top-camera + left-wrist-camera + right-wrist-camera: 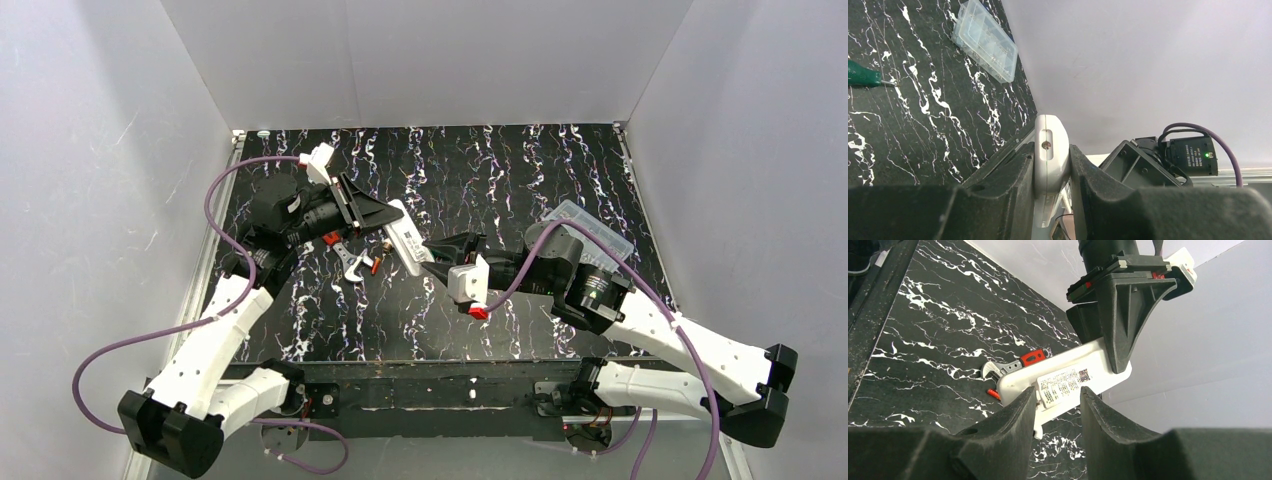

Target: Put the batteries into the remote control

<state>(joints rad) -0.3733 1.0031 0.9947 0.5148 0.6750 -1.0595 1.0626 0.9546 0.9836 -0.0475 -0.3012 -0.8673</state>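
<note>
My left gripper is shut on the white remote control and holds it tilted above the table. In the left wrist view one end of the remote is clamped between the two fingers. My right gripper is open at the remote's free end. In the right wrist view its fingertips frame the labelled back of the remote, and I cannot tell whether they touch it. A red-orange battery lies on the table below the remote and also shows in the right wrist view.
A small wrench with a red handle lies beside the battery. A clear plastic compartment box sits at the right, behind my right arm. A green-handled screwdriver lies on the marble surface. White walls enclose the table.
</note>
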